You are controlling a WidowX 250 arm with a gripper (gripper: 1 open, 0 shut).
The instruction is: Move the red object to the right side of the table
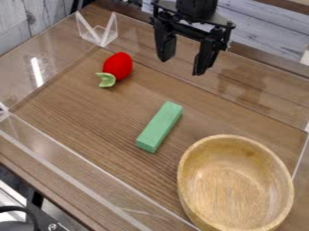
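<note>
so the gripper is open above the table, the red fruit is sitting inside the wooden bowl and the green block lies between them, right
Not quite. The red fruit is not inside the wooden bowl; it lies on the bare table at the upper left, well apart from the bowl, which is empty. The camera view shows this. The rest holds: the gripper is open above the table, and the green block lies between fruit and bowl.

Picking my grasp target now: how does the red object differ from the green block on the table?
The red object is small and rounded, with a light green leafy stem; the green block is a longer, flat-sided rectangular bar. The red object sits toward the back left, nearer the open hand; the green block lies near the middle, angled diagonally, closer to the wooden bowl. Both rest on the table, untouched.
</note>
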